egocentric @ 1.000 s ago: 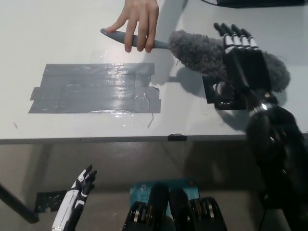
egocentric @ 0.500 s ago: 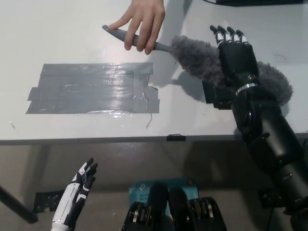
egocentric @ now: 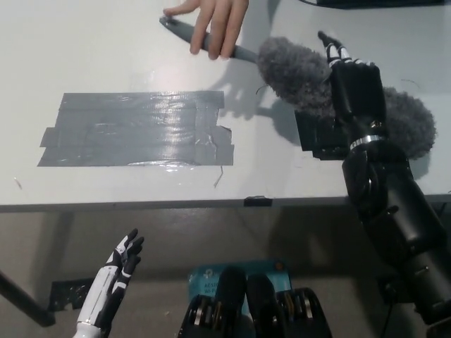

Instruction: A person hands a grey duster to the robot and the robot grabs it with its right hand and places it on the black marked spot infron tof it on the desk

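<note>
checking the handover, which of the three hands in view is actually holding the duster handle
The person's hand at the top edge grips the duster by its handle. The black right hand lies over the fluffy head; the white left hand rests open below the desk.

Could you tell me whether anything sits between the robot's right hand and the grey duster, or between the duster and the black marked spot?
Nothing visible does. The right robot hand lies over the duster's fluffy head, fingers extended. A person's hand holds the handle. The black marked spot lies just below the duster, partly hidden by the robot's own wrist. The left robot hand rests below the desk edge.
</note>
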`<state>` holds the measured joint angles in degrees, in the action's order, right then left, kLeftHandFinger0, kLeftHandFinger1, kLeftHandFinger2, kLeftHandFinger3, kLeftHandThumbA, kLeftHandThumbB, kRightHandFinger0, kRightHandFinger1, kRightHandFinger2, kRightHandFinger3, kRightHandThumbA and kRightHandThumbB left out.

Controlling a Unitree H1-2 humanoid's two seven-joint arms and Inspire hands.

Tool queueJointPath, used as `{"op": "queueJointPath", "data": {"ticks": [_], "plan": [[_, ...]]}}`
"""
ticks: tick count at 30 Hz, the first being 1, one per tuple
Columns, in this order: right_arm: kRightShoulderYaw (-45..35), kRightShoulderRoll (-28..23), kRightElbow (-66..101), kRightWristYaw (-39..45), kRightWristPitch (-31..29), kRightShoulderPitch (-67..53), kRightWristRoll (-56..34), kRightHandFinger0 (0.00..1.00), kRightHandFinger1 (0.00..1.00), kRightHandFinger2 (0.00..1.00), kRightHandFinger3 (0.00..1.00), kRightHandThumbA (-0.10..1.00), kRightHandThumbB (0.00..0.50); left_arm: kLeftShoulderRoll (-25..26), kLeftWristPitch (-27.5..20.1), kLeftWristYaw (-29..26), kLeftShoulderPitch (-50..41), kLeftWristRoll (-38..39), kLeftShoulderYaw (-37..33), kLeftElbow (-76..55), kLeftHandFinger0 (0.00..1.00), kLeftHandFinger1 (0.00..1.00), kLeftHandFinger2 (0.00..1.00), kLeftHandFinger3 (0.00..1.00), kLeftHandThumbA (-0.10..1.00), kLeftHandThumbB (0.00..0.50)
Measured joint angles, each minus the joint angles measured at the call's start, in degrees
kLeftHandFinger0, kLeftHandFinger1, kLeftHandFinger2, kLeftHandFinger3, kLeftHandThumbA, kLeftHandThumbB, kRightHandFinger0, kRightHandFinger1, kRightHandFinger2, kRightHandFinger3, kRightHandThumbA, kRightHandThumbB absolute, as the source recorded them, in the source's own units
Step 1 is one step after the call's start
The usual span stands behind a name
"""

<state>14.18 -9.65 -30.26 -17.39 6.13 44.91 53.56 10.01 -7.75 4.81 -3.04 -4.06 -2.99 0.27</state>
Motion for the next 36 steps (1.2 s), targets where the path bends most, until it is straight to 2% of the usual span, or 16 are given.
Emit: {"op": "queueJointPath", "data": {"ticks": [4, 6, 10, 12, 14, 15, 20, 24, 26, 27, 28, 29, 30, 31, 32, 36], "plan": [[-0.4, -0.3, 3.8, -3.5, -2.0, 0.3, -0.5, 0.05, 0.6, 0.99, 1.0, -0.1, 0.189, 0.0, 0.0, 0.1, 0.1, 0.0, 0.0, 0.0, 1.0, 1.0, 1.0, 1.0, 0.95, 0.147], [-0.5, -0.6, 5.1, -5.1, -3.0, 1.1, -0.5, 0.0, 0.55, 0.96, 0.93, -0.1, 0.207, 0.0, 0.0, 0.1, 0.1, 0.0, 0.0, 0.0, 1.0, 1.0, 1.0, 1.0, 0.96, 0.149], [-0.5, -2.1, 5.1, -7.8, -4.3, 3.7, -0.5, 0.0, 0.44, 0.86, 0.83, -0.1, 0.216, 0.0, 0.0, 0.2, 0.2, -0.1, 0.0, 0.0, 1.0, 1.0, 1.0, 1.0, 0.95, 0.142], [-0.4, -2.9, 3.6, -8.9, -5.0, 4.8, -0.5, 0.0, 0.45, 0.91, 0.87, -0.1, 0.191, 0.0, -0.1, 0.2, 0.3, -0.1, 0.0, 0.0, 1.0, 1.0, 1.0, 1.0, 0.95, 0.14], [-0.3, -3.5, 1.6, -9.7, -5.5, 5.5, -0.7, 0.0, 0.5, 0.95, 0.94, -0.1, 0.196, 0.0, -0.1, 0.2, 0.4, -0.1, 0.0, 0.0, 1.0, 1.0, 1.0, 1.0, 0.95, 0.14], [-0.3, -3.6, 0.4, -9.9, -5.8, 5.6, -0.8, 0.0, 0.5, 0.96, 0.92, -0.1, 0.23, 0.1, -0.1, 0.2, 0.4, -0.1, 0.0, 0.0, 1.0, 1.0, 1.0, 1.0, 0.95, 0.142], [1.1, -3.8, -6.5, -11.0, -7.4, 5.7, -1.3, 0.0, 0.43, 0.9, 0.77, -0.1, 0.237, 0.1, -0.1, 0.3, 0.9, -0.1, 0.0, 0.0, 1.0, 1.0, 1.0, 1.0, 0.95, 0.137], [3.0, -3.7, -14.2, -12.4, -9.2, 5.9, -1.5, 0.0, 0.42, 0.89, 0.78, -0.1, 0.192, 0.1, -0.1, 0.3, 1.3, -0.2, 0.0, 0.0, 1.0, 1.0, 1.0, 1.0, 0.95, 0.138], [4.0, -3.6, -18.5, -12.7, -10.2, 6.2, -1.8, 0.0, 0.51, 0.98, 0.82, -0.1, 0.172, 0.2, -0.1, 0.3, 1.3, -0.2, 0.0, 0.0, 1.0, 1.0, 1.0, 1.0, 0.96, 0.144], [4.2, -3.6, -20.4, -12.6, -10.7, 6.3, -2.1, 0.07, 0.56, 0.98, 0.84, -0.1, 0.196, 0.2, -0.1, 0.3, 1.4, -0.2, 0.0, 0.0, 1.0, 1.0, 1.0, 1.0, 0.96, 0.135], [4.3, -3.5, -22.0, -12.3, -11.4, 6.2, -2.8, 0.15, 0.58, 0.92, 0.82, -0.1, 0.195, 0.2, -0.1, 0.3, 1.4, -0.3, 0.0, 0.0, 1.0, 1.0, 1.0, 1.0, 0.96, 0.134], [4.1, -3.4, -22.9, -11.5, -11.8, 6.2, -3.7, 0.17, 0.55, 0.83, 0.75, -0.1, 0.195, 0.2, -0.1, 0.3, 1.4, -0.3, 0.0, 0.0, 1.0, 1.0, 1.0, 1.0, 0.95, 0.133], [3.9, -3.3, -23.2, -10.4, -11.9, 6.1, -4.5, 0.47, 0.85, 1.0, 1.0, 0.13, 0.291, 0.2, -0.1, 0.3, 1.4, -0.3, 0.0, 0.0, 1.0, 1.0, 1.0, 1.0, 0.95, 0.134], [3.7, -3.2, -23.2, -9.1, -11.8, 6.0, -5.3, 0.78, 1.0, 1.0, 1.0, 0.27, 0.347, 0.2, -0.1, 0.3, 1.4, -0.3, 0.0, 0.0, 1.0, 1.0, 1.0, 1.0, 0.96, 0.137], [3.7, -3.2, -23.1, -7.9, -11.7, 5.9, -5.8, 1.0, 1.0, 1.0, 1.0, 0.36, 0.364, 0.2, -0.1, 0.3, 1.5, -0.3, 0.0, 0.0, 1.0, 1.0, 1.0, 1.0, 0.95, 0.143], [3.7, -3.2, -22.7, -2.4, -11.1, 5.5, -7.3, 1.0, 1.0, 1.0, 1.0, 0.56, 0.443, 0.2, 0.0, 0.3, 1.5, -0.4, 0.0, 0.0, 1.0, 1.0, 1.0, 1.0, 0.96, 0.151]]}}
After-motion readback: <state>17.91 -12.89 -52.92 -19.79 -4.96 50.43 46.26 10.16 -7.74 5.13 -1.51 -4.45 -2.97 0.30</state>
